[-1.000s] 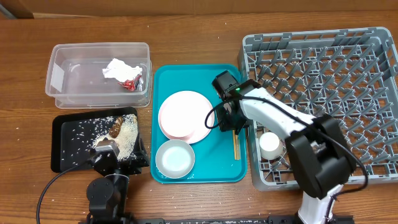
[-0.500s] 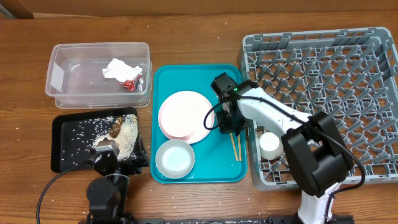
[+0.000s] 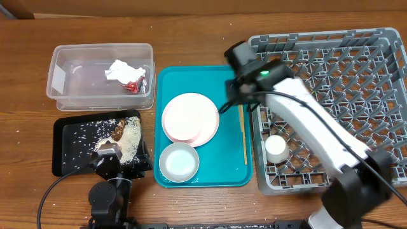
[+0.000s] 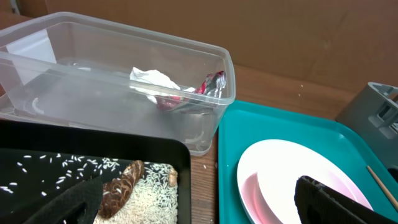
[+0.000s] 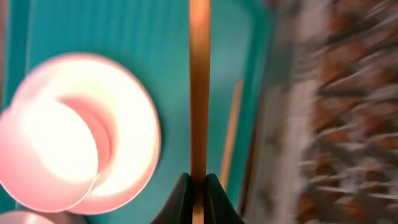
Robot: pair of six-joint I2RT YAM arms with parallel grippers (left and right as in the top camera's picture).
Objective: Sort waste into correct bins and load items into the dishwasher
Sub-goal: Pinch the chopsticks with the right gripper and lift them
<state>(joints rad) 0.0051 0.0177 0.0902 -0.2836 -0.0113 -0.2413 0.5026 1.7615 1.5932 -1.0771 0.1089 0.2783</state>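
Observation:
My right gripper (image 3: 242, 95) is shut on a thin wooden chopstick (image 5: 199, 93) and holds it above the right side of the teal tray; the stick shows in the overhead view (image 3: 243, 135). A second chopstick (image 5: 231, 134) lies on the tray below. The pale pink plate (image 3: 189, 118) and the bowl (image 3: 179, 161) sit on the teal tray. A white cup (image 3: 276, 148) stands in the grey dish rack (image 3: 337, 70). The tissue (image 3: 119, 70) and red wrapper (image 3: 133, 85) lie in the clear tub (image 3: 63, 95). Rice (image 3: 129, 141) and brown scraps (image 3: 118, 129) lie in the black tray (image 3: 70, 146). My left gripper (image 4: 205, 208) is open and empty, held above the right part of the black tray.
The teal tray (image 3: 191, 75) lies between the bins and the rack. The rack's near wall (image 5: 273, 124) runs close beside the held chopstick. Bare wooden table (image 3: 191, 32) lies along the far side.
My right gripper has risen and moved toward the far side with one chopstick in its jaws; the arm has swung out over the rack. The left arm has not moved.

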